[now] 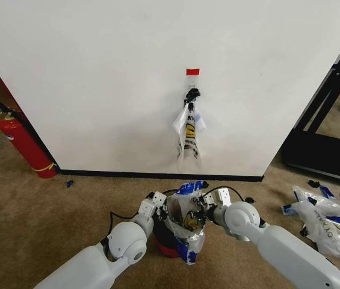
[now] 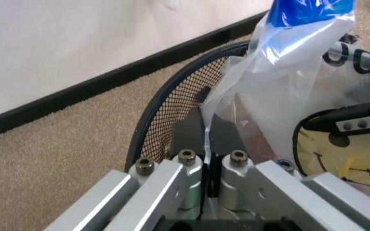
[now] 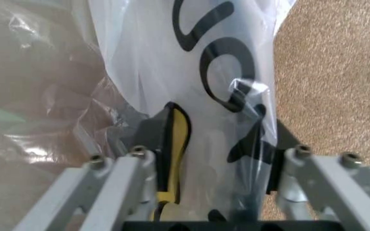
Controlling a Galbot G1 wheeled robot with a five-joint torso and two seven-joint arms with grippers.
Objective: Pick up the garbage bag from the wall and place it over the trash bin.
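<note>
The garbage bag (image 1: pixel 185 220), thin clear-white plastic with blue tape patches and a yellow and black print, stands in the mouth of the trash bin (image 1: pixel 165 247), a black mesh bucket (image 2: pixel 178 110) with a red base. My left gripper (image 1: pixel 159 203) is at the bag's left rim, shut on a fold of the film (image 2: pixel 206 137). At the right rim is my right gripper (image 1: pixel 210 198); its fingers stand apart with the printed film (image 3: pixel 172 57) draped across and between them (image 3: pixel 217 139). A second bag of the same kind (image 1: pixel 189 129) hangs from the black hook (image 1: pixel 192 93) on the wall (image 1: pixel 97 72).
A red tape patch (image 1: pixel 192 71) sits above the hook. A red fire extinguisher (image 1: pixel 25 144) leans at the wall's left end. Loose white bags with black lettering (image 1: pixel 326 220) lie on the carpet at the right, beside a black frame (image 1: pixel 326 138).
</note>
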